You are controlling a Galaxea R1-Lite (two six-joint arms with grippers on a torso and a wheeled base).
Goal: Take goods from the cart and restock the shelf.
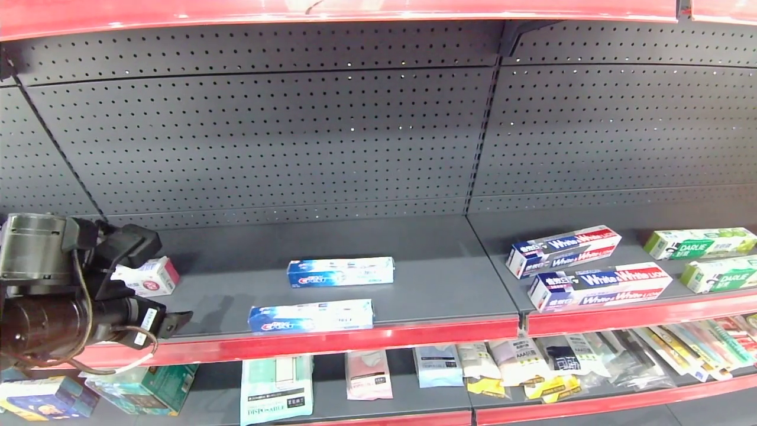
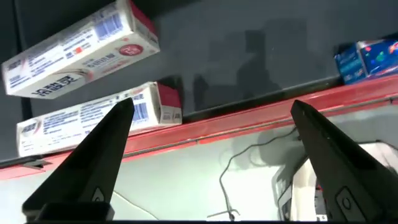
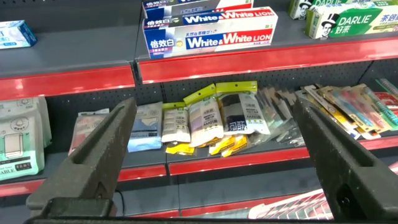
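Observation:
My left gripper (image 1: pixel 168 278) stands open at the left end of the grey shelf (image 1: pixel 437 278), just in front of its red edge, with nothing between its fingers (image 2: pixel 93 162). Right behind it lies a white-and-red toothpaste box (image 1: pixel 148 277). In the left wrist view two such boxes show, one near the edge (image 2: pixel 93 115) and one farther back (image 2: pixel 81 46). Two blue-and-white toothpaste boxes (image 1: pixel 340 271) (image 1: pixel 310 315) lie mid-shelf. My right gripper (image 3: pixel 214 102) is open and empty, facing the shelves from lower down.
Blue, white and red boxes (image 1: pixel 597 286) and green boxes (image 1: pixel 701 242) fill the right bay. Below, a lower shelf (image 3: pixel 249 158) holds several hanging packets (image 3: pixel 205 121) and toothbrush packs (image 3: pixel 348 106). Bare shelf floor lies behind and beside the blue boxes.

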